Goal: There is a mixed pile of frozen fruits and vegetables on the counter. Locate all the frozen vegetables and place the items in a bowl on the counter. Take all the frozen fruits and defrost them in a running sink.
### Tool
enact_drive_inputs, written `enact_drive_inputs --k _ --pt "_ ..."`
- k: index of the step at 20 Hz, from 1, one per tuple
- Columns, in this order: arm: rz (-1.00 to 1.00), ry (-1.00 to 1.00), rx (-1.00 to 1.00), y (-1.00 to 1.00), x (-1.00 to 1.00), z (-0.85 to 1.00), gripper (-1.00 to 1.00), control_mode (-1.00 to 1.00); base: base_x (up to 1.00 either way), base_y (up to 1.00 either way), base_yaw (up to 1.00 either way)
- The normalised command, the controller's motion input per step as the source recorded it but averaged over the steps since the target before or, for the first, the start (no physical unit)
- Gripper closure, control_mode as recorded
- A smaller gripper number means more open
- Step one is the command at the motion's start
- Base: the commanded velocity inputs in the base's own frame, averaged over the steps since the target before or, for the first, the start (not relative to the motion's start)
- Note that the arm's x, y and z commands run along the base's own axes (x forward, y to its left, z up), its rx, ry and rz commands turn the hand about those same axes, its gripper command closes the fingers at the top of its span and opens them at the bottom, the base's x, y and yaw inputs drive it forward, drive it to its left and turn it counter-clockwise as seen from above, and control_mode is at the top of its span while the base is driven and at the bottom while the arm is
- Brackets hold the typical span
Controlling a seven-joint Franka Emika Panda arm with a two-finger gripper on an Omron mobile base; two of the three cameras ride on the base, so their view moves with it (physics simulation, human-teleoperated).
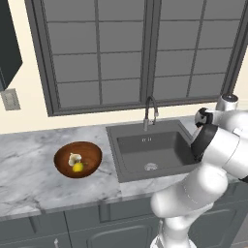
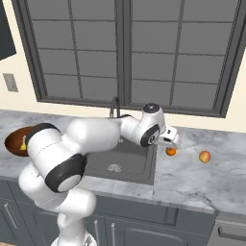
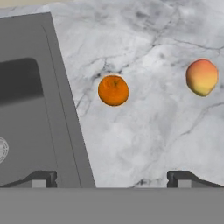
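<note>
In the left base view, one brown wooden bowl (image 1: 77, 159) is seen on the counter (image 1: 29, 174), left of the sink (image 1: 150, 150). Two pieces lie inside it: one yellow ball (image 1: 78, 167) and one whitish lump (image 1: 74, 158), apparently touching, though they are small here. Both vegetables are thus judged already placed. One curved faucet (image 1: 151, 110) stands behind the basin; no running water can be made out.

In the right base view, the hand (image 2: 169, 139) is held well above the counter right of the sink, over the orange ball (image 2: 170, 151). The orange-red peach-like ball (image 2: 204, 156) rests near it, further right, apart. Two fruits are counted, both on the counter, none in the sink.

In the hand view, the two fingertips (image 3: 41, 178) are spread at full width with nothing between them. The orange ball (image 3: 113, 90) lies ahead, roughly centred between them, just beside the sink's edge; the peach-like ball (image 3: 202, 77) lies off to one side. Each fruit is judged light, hard and stiff when frozen, and likely slick. Being round, it is best taken across its widest middle, with the fingertips lowered evenly on either side so that it is not squeezed out or rolled away.
</note>
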Motion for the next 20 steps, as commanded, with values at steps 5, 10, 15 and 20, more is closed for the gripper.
enact_drive_inputs --k 5,10,15,20 --pt "0.04 0.04 0.02 -0.19 0.19 -0.20 -1.00 -1.00 0.00 0.00 0.00" --pt "0.06 0.01 0.06 -0.08 0.25 -0.07 -1.00 -1.00 0.00 0.00 0.00" --pt "0.06 0.00 0.04 -0.11 0.22 -0.15 -1.00 -1.00 0.00 0.00 0.00" --pt "0.05 0.03 0.02 -0.14 0.23 -0.25 -1.00 -1.00 0.00 0.00 0.00"
